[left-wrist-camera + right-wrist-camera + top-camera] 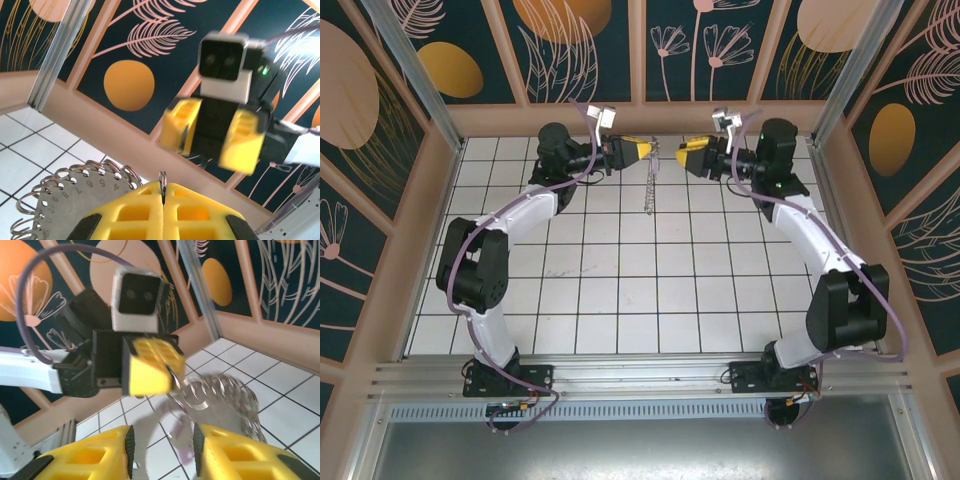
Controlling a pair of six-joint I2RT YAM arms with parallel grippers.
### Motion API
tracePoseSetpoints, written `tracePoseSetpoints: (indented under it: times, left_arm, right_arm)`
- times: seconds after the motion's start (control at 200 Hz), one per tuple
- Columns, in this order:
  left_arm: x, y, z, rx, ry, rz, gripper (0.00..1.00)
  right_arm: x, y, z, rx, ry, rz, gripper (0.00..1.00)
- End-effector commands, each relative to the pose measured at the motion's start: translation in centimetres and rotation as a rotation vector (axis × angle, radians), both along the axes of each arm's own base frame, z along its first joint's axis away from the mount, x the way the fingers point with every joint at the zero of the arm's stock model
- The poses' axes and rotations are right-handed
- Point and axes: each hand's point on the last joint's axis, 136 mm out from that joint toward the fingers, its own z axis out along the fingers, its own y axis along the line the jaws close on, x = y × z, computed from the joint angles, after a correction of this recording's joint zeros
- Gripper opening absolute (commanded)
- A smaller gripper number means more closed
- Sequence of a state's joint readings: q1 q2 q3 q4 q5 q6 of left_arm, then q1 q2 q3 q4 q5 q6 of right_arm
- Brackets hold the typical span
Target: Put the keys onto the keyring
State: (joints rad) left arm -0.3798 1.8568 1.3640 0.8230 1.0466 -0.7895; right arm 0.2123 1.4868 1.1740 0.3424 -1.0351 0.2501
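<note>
The keyring [60, 205] is a grey numbered plate edged with several small metal rings. It hangs edge-on below my left gripper [645, 150] in the top view, where the keyring [648, 188] is well clear of the tiles. My left gripper [162, 192] is shut on one small ring of it. My right gripper [688, 158] faces it from the right, open and a short gap away. In the right wrist view the right gripper [162, 445] is open. Beyond its fingers the blurred keyring [225, 397] hangs, with the pale lilac key [181, 442] blurred below; I cannot tell whether it hangs or lies.
Both grippers are raised near the back wall [640, 115] of the enclosure, above the white tiled floor [620, 290]. Purple cables [582, 108] arc over the wrists. Metal frame posts [410, 70] stand at the back corners.
</note>
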Motion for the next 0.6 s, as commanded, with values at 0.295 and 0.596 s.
tracePoseSetpoints:
  times: [0.295,0.596]
  left_arm:
    - [-2.2,0.8,4.8,-0.087,-0.112,0.006,0.00]
    - [-2.3,0.6,4.6,-0.086,-0.110,-0.001,0.00]
  right_arm:
    - [-0.7,3.1,-0.3,0.078,-0.054,-0.107,0.41]
    - [0.6,4.5,-0.5,0.068,-0.060,-0.122,0.43]
